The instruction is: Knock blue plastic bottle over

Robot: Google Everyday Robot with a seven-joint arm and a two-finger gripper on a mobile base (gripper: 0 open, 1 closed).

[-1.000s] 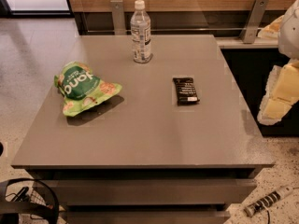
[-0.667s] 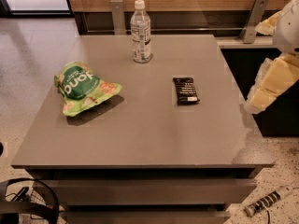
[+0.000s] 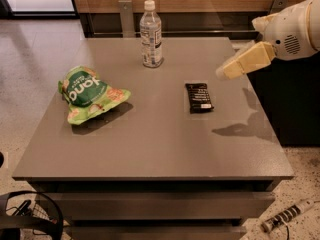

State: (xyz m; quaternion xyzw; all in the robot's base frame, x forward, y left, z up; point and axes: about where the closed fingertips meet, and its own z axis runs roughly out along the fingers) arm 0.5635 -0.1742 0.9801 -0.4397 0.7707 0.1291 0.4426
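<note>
Progress looks nil: the blue plastic bottle (image 3: 151, 34) stands upright near the far edge of the counter (image 3: 150, 144), cap on, with nothing touching it. Knocking it over is all left to do. The gripper (image 3: 226, 71) hovers above the counter's right side, well apart from the bottle and past the black bar (image 3: 199, 97). It is open. The arm is cut off at the right edge. A green snack bag (image 3: 90, 94) lies at the left.
</note>
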